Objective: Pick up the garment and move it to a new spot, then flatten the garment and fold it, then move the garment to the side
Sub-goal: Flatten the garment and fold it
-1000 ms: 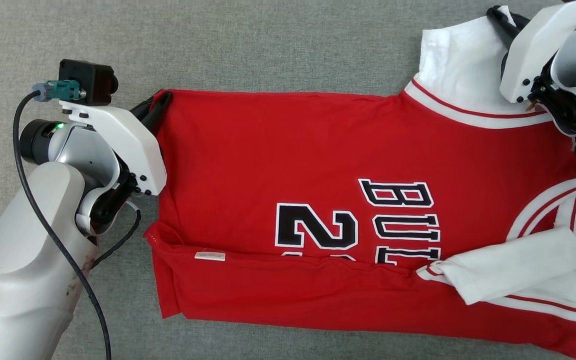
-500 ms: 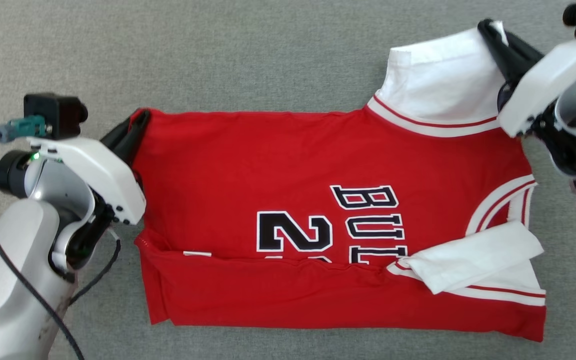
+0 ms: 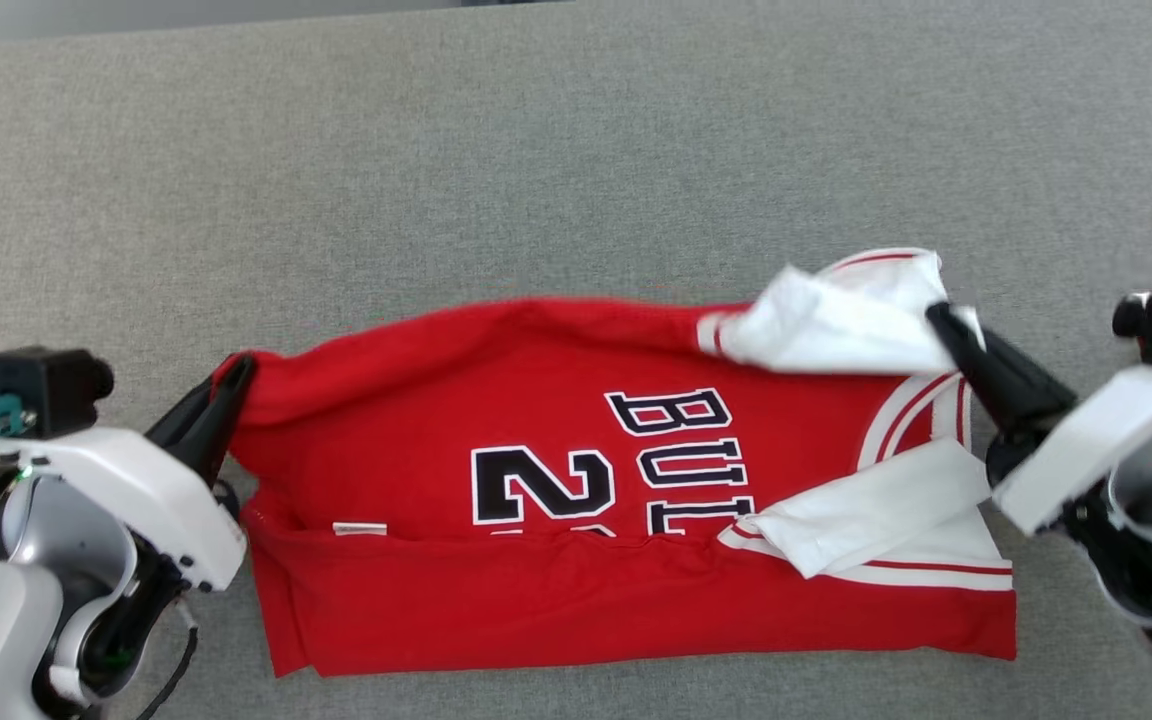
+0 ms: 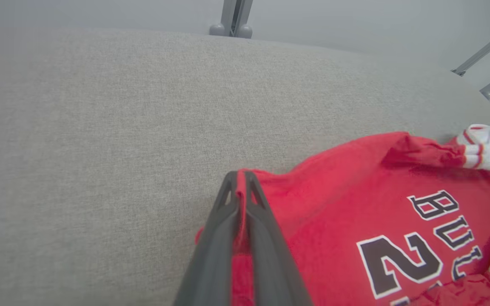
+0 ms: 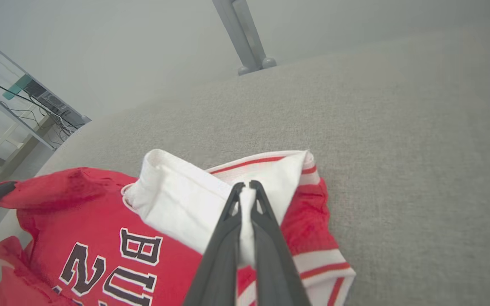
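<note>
The left gripper [image 3: 228, 380] is clamped tight on the red hem corner of the jersey [image 3: 536, 430], fingers pinched together with cloth between them. The right gripper [image 3: 939, 318] is closed the same way on the far sleeve [image 3: 826, 325], the white one at the shoulder end. Between the 2, the jersey's far side rides up off the table [image 3: 536, 150], sagging a little in the middle. The rest lies flat in front of the robot, number and lettering up, with its near side already turned over in a band and the near sleeve [image 3: 876, 510] flopped across it.

This looks like the far-side fold, about midway through the folding. To do it well, I'd carry both corners toward the band together at 1 height. Pull them apart just enough to kill that sag, then lay the cloth down parallel to the band. The far sleeve is bunched and could land crumpled, so that end wants care.

Room? Plenty. The grey table lies bare beyond the jersey and to its left, and the table's far edge [image 3: 136, 32] is well away. On the near side the jersey sits close to the bottom of the head view, so there's less slack there.
</note>
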